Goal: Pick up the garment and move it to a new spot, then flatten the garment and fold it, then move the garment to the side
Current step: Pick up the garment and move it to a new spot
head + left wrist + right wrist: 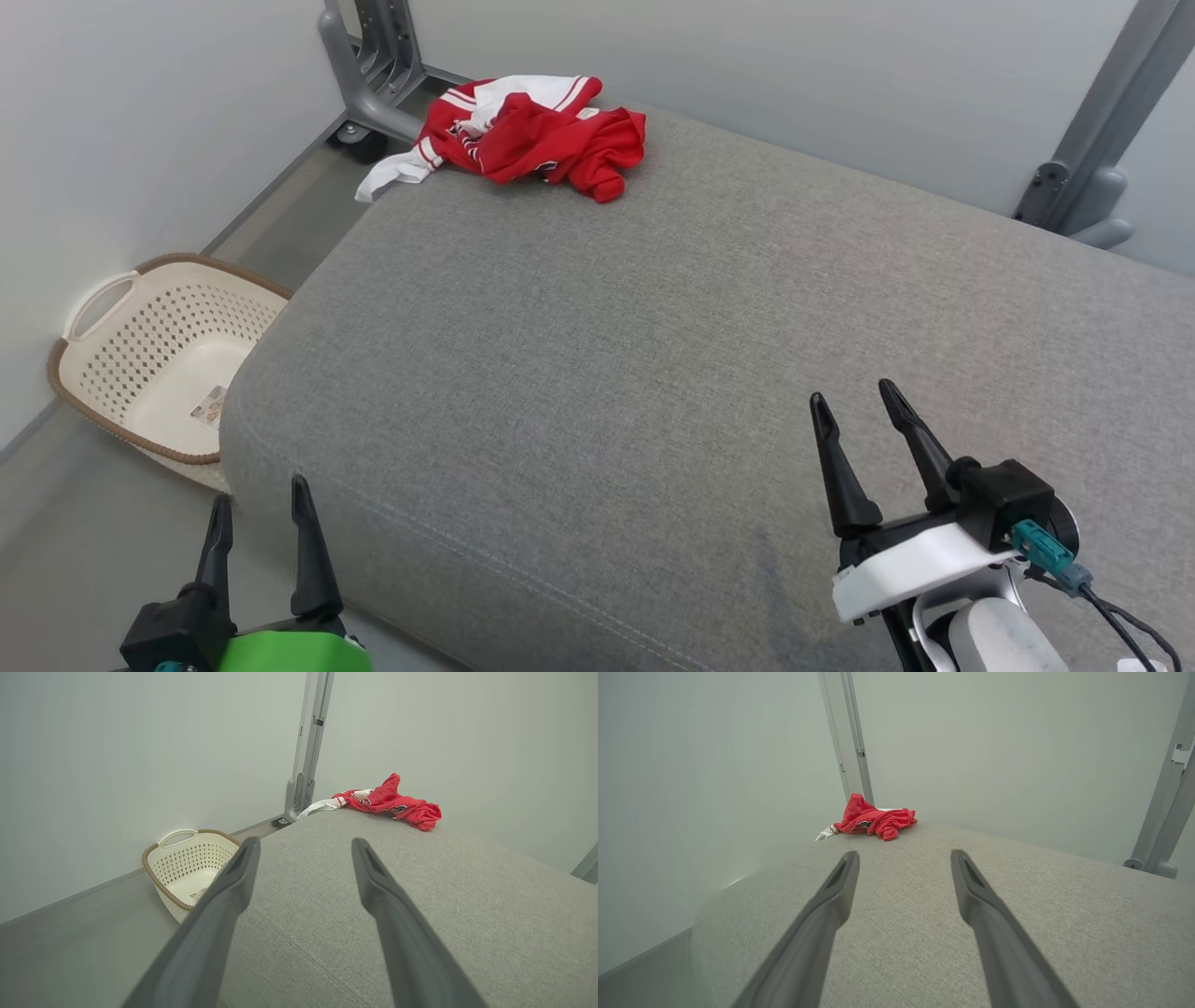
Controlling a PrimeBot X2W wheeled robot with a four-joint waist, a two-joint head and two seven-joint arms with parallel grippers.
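A crumpled red and white garment lies in a heap at the far left corner of the grey cushion, one white end hanging over its edge. The left wrist view has the garment far ahead; so does the right wrist view, where the garment sits beyond the fingers. My left gripper stands open at the cushion's near left corner, nothing between its fingers. My right gripper is open over the near right part of the cushion, also holding nothing. Both are far from the garment.
A cream laundry basket with a brown rim stands on the floor left of the cushion, a label inside it. A grey metal frame leg stands behind the garment and another at the far right. Walls close in behind and left.
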